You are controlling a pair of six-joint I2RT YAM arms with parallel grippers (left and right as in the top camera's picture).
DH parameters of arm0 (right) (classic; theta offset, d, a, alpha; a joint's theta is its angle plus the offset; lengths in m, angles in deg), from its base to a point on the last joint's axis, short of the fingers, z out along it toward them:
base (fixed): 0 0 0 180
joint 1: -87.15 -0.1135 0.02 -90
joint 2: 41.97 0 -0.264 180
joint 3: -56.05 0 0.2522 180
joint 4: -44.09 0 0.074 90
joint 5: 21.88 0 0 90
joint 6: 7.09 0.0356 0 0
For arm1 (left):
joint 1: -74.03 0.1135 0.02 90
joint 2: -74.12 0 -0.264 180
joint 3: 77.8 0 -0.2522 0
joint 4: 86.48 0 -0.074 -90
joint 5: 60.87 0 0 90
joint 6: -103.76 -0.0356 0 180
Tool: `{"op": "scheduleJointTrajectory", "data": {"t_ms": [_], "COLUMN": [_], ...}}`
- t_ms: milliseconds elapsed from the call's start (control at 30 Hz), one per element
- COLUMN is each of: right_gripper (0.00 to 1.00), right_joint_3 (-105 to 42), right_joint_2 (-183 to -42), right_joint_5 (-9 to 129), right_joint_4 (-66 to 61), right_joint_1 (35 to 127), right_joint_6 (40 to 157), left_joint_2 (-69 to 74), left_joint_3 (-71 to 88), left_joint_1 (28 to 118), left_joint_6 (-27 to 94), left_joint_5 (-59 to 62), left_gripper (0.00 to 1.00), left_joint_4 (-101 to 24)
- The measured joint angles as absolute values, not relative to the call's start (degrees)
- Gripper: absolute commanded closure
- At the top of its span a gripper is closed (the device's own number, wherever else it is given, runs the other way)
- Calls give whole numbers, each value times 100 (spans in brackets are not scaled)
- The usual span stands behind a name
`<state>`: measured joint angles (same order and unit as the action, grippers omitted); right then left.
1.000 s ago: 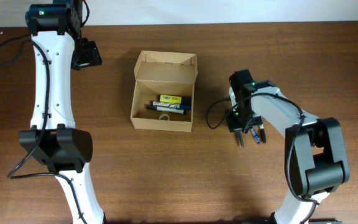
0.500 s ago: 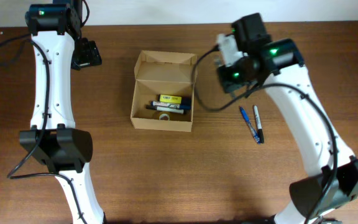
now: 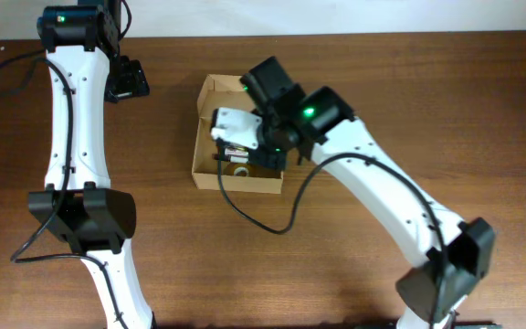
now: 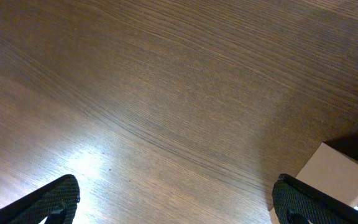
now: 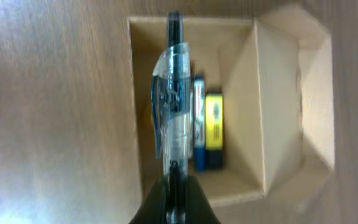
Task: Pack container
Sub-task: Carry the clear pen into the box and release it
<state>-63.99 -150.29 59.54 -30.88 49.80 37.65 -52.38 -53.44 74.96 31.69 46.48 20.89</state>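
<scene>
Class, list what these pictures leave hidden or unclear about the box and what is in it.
- Overhead: the right arm covers most of the inside of the container.
- Right wrist: the blurred pen in the right gripper hides items beneath it.
- Left wrist: the frame edge cuts off the container.

White arms point(image 3: 69, 119) with black joints, black cables and, on the right arm, green lights.

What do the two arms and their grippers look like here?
The left arm and right arm both have white tubular links joined by bulky black joint housings, and the right arm shows green indicator lights. Loose black cables loop beside both. The left gripper and right gripper have black fingers.
</scene>
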Motion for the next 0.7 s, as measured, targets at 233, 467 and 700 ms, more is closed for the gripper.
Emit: {"op": "scheduleJointTrajectory", "data": {"t_ms": [233, 467, 700], "right_gripper": [96, 96, 96], "right_joint_3": [-6399, -6399, -6399], "right_joint_2": [-15632, -16178, -16703], "right_joint_5": [5965, 5989, 6100], "right_joint_4": [-2389, -2190, -2297], "right_joint_1": [4989, 5055, 5085], "right_joint_6": [3396, 3368, 3693], "left_joint_2": [-5238, -5238, -5238], "left_joint_3": [-5344, -5344, -5344], "left_joint_1": [7496, 7496, 7496], "left_joint_6": [3169, 3169, 3169], "left_joint_5": [4650, 4650, 4650], "left_gripper": [0, 0, 0], "left_joint_4": [2089, 2089, 2089]}}
